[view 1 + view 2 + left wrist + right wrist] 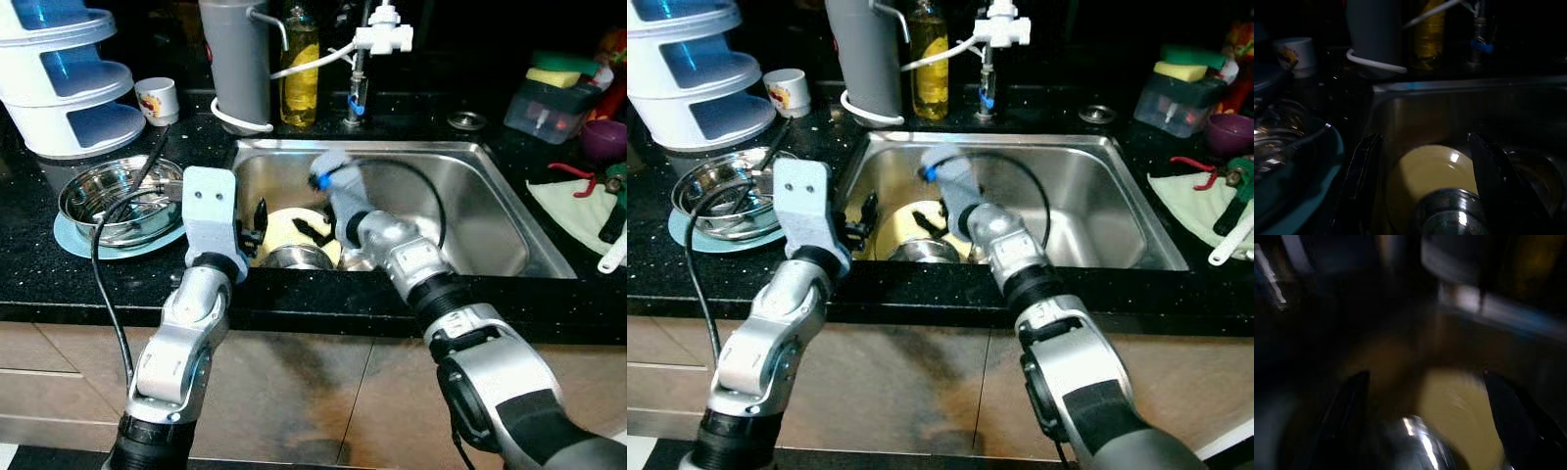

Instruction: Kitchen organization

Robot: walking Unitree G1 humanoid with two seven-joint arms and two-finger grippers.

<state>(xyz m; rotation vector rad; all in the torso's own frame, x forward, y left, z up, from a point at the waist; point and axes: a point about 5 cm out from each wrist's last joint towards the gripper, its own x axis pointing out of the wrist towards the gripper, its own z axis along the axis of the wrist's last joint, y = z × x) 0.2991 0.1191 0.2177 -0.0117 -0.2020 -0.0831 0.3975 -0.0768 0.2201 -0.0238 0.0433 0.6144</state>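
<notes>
Both grippers' fingers [1488,166] spread wide, over yellow plate [1425,176], steel bowl [1449,215] in sink [490,211]

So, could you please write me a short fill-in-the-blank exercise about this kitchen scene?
1. The pale yellow plate lies inside the steel ____.
2. Both grippers, left gripper and right gripper, have their fingers ____.
3. The shiny steel bowl rests on a ____ round mat.

Missing words: sink; open; blue

Silver jointed arms with pale blue wrist housings, black cables and claws
</notes>
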